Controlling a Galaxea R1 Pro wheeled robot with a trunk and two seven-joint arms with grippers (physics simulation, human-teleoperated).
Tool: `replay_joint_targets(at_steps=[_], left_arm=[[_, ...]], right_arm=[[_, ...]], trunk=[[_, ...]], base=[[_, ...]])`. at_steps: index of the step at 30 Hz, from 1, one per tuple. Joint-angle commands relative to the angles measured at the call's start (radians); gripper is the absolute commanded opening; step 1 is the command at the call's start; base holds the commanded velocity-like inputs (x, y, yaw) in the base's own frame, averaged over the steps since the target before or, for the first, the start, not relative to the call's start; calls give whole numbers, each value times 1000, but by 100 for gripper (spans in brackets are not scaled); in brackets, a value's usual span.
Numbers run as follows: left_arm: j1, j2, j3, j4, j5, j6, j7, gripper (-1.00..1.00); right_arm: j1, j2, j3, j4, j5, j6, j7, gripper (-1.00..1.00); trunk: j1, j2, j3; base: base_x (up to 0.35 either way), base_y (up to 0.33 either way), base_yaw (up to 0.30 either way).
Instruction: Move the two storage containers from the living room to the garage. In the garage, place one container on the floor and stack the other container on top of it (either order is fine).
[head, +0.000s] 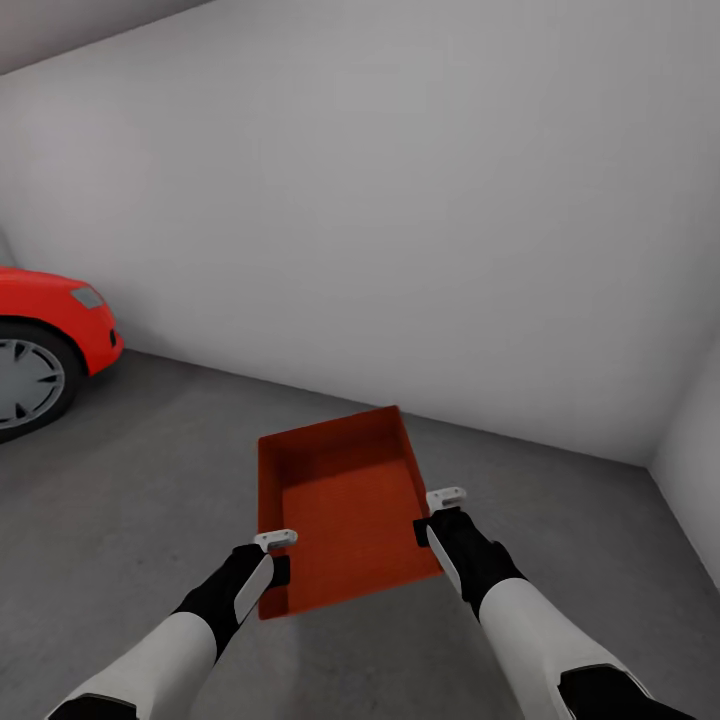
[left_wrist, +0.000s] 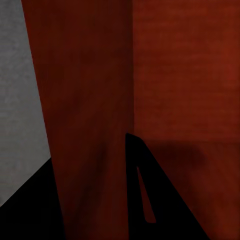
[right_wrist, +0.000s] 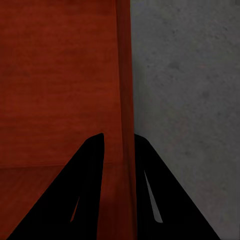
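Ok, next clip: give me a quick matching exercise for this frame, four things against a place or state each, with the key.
Things:
1. storage container
2. red car
3. left pincer
4. right pincer

Places or states:
A. on the container's right wall
B. at the head view's left edge
C. on the container's left wall
D. held between both arms above the grey floor

Pairs: 1-D, 2-B, 3-C, 4-A

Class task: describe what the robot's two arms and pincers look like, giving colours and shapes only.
Both arms have smooth white forearm shells that narrow into black wrist sections. The left pincer and right pincer end in black fingers. In the wrist views, the fingers appear as black tapering wedges.
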Motion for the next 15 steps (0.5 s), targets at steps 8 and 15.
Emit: replay_joint_targets(at_steps=[8, 15], left_arm=[[0, -1, 13, 2, 2, 7, 1, -100], [0, -1, 14, 4, 2, 6, 2, -100]], right_arm=[[-1, 3, -6, -3, -56, -15, 44, -100], [-1, 3, -6, -3, -56, -14, 44, -100]], trunk=[[0, 0, 0], [0, 0, 0]], base=[[170, 137, 0], [6, 5, 0]])
